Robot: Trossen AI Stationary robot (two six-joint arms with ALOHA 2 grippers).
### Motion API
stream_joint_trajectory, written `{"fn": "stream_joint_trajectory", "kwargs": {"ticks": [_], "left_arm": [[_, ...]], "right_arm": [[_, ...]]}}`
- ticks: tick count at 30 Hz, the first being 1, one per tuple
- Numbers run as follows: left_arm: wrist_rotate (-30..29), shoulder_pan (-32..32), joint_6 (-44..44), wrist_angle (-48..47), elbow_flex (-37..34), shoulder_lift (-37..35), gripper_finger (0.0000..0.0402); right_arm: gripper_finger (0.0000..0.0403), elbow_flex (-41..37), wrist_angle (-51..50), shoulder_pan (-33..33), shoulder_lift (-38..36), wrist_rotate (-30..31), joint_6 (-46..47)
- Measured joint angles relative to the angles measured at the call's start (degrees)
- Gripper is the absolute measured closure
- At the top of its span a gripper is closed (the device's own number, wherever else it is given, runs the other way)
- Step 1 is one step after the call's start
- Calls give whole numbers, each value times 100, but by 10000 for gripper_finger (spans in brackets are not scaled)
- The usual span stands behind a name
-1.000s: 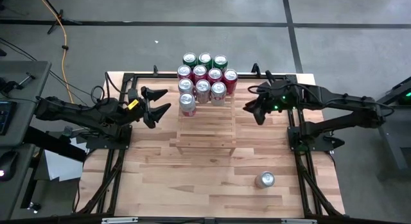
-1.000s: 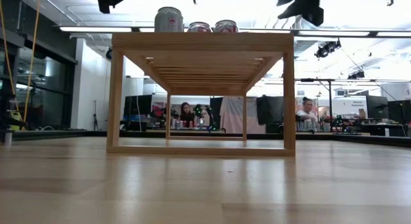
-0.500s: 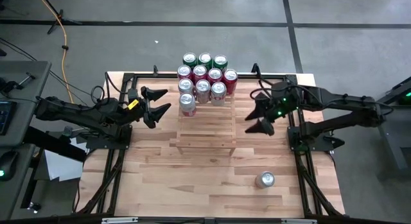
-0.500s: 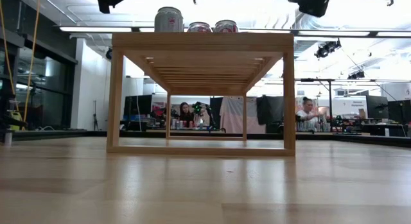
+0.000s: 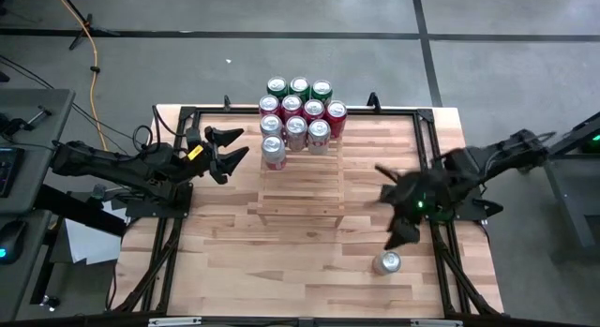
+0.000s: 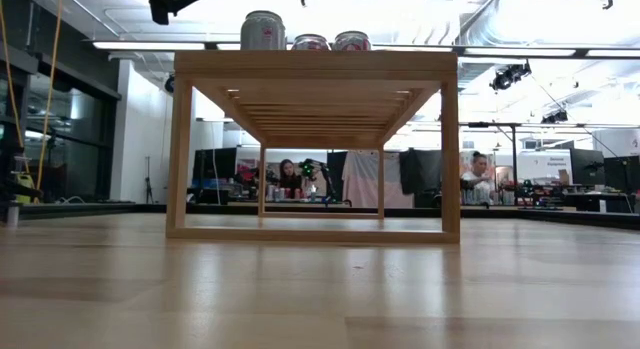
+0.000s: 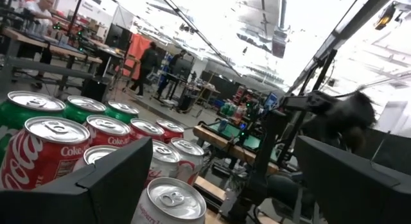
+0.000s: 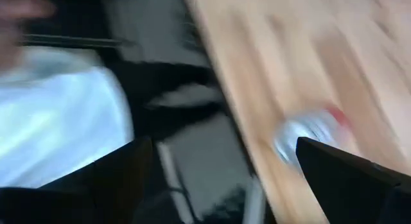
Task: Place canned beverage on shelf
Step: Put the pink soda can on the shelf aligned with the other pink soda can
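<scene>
The wooden slatted shelf (image 5: 300, 191) (image 6: 310, 64) stands mid-table. Several red, green and silver cans (image 5: 297, 116) (image 7: 109, 140) stand upright on its far half. One more canned beverage (image 5: 386, 262) (image 8: 308, 131) stands alone on the tabletop near the right front. My right gripper (image 5: 384, 207) (image 8: 225, 147) hovers open above the table between the shelf and this can, tipped downward, holding nothing. My left gripper (image 5: 244, 143) (image 7: 225, 147) waits open at the shelf's left side, level with the cans and facing them.
Black frame rails (image 5: 441, 243) run along the table's left and right sides. The near half of the shelf top is bare slats. People sit at desks in the room beyond the table (image 6: 478, 174).
My right gripper has opened and swung from beside the shelf's far right corner toward the table's near edge, turning and tipping downward. It now stands close to the lone can. It has left the low view.
</scene>
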Motion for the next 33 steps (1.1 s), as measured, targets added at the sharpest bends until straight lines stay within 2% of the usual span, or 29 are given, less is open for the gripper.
{"fn": "stream_joint_trajectory", "kwargs": {"ticks": [3, 6, 10, 13, 19, 33], "left_arm": [[0, 1, 2, -23, 0, 0, 30], [35, 1, 2, -39, 0, 0, 30], [395, 0, 2, -42, 0, 0, 30], [749, 1, 4, -44, 0, 0, 30], [946, 0, 4, -46, 0, 0, 30], [1099, 2, -135, -42, 0, 0, 30]], "right_arm": [[29, 430, -1107, 676, 458, 664, 855], [29, 623, -1718, 1213, 904, 1299, 2115], [29, 647, -1716, 1625, 1473, 1577, 3618], [29, 647, -1711, 1761, 1907, 1567, 4345], [29, 647, -1653, 1833, 2573, 1547, 4896], [29, 647, -1738, 1829, 3726, 1424, 4634]]}}
